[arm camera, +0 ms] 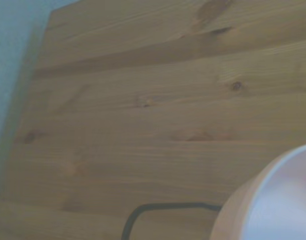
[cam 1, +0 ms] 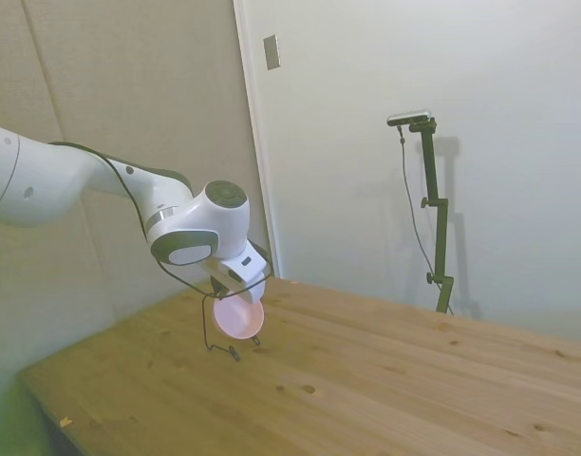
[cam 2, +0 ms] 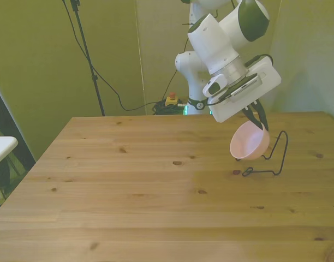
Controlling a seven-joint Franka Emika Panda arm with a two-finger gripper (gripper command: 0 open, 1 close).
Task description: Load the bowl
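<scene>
We log the gripper [cam 2: 258, 119] clamped on the upper rim of the bowl [cam 2: 249, 143], which hangs tilted on edge, clear of the table [cam 2: 129, 180]. In the front view the bowl is to the left of the rack's [cam 2: 280, 155] upright loop, just above its low wire foot; whether they touch we cannot tell. We judge that loading means carrying the bowl toward the front view's right and down into the wire.

pink bowl [cam 2: 249, 143], tilted, above table
</scene>
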